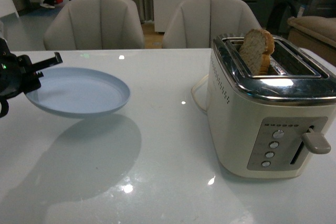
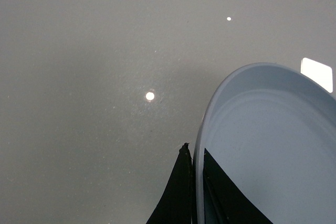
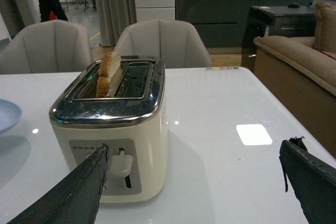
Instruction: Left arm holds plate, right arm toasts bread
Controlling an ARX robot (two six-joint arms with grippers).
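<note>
Front view, near to far: loads of bare white table (image 1: 157, 192) up close, so plenty of open room in the middle. Next up, one pale-blue plate (image 1: 79, 95) on the left, lifted clear of the tabletop with its shadow underneath. Left rim clamped tight in the left gripper (image 2: 195, 153), one finger on each face. Over on the right, one cream toaster (image 1: 252, 124) parked well in from the table's right edge. Two slots, one slice of bread (image 1: 256, 51) poking up out of the left slot, lever (image 1: 316, 142) sitting high. Right gripper (image 3: 195, 148) spread wide, holding nothing, facing the toaster's lever side. Further back, two grey chairs (image 1: 94, 22) tucked at the far edge.
</note>
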